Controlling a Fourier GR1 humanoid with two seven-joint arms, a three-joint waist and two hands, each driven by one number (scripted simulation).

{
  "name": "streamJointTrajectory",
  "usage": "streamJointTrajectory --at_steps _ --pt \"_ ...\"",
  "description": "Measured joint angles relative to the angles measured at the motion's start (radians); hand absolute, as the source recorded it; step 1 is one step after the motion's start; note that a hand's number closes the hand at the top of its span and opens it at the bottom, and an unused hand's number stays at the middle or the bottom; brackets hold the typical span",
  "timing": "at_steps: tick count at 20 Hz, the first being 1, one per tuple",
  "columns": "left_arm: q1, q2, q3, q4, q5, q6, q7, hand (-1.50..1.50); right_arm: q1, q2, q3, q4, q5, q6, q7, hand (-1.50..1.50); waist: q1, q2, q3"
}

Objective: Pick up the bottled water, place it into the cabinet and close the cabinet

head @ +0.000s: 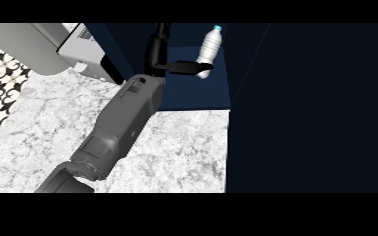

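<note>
The bottled water (210,46), white with a light blue cap, stands tilted inside the dark blue cabinet (193,97), near its back. My left hand (157,55) reaches into the cabinet just left of the bottle. Its fingers point straight away from me, and its thumb (188,67) sticks out to the right and overlaps the bottle's lower part. Nothing is curled round the bottle. The grey forearm (122,122) comes in from the lower left. My right hand shows nowhere.
The cabinet's dark door panel (303,105) stands open and fills the view's right side. A grey and white appliance (81,50) sits at the upper left on the marble counter (177,150). Patterned tiles (11,80) show at the far left edge.
</note>
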Motion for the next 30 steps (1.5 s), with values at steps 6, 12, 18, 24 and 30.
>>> streamJointTrajectory --at_steps 6,12,18,24,30 --pt "0.099 0.002 -0.056 -0.13 0.043 -0.033 0.024 -1.5 0.023 0.004 0.021 -0.012 0.015 -0.013 0.002 -1.5 0.026 -0.01 -0.003" --pt "0.224 0.002 -0.15 -0.351 0.087 -0.067 0.128 -1.5 0.041 0.01 0.029 -0.012 0.029 -0.028 -0.007 -1.5 0.05 -0.017 -0.004" --pt "0.447 0.009 -0.23 -0.654 0.107 -0.041 0.205 -1.5 0.03 0.015 0.04 -0.01 0.035 -0.038 0.007 -1.5 0.069 -0.023 -0.004" --pt "0.716 0.061 -0.328 -1.061 0.09 0.039 0.317 -1.5 0.029 0.011 0.057 -0.039 0.048 -0.048 0.025 -1.5 0.065 -0.022 -0.006" --pt "0.98 0.161 -0.442 -1.436 0.065 0.069 0.404 -1.5 0.032 -0.044 0.096 -0.069 0.11 -0.018 0.036 1.5 0.055 -0.018 -0.006"
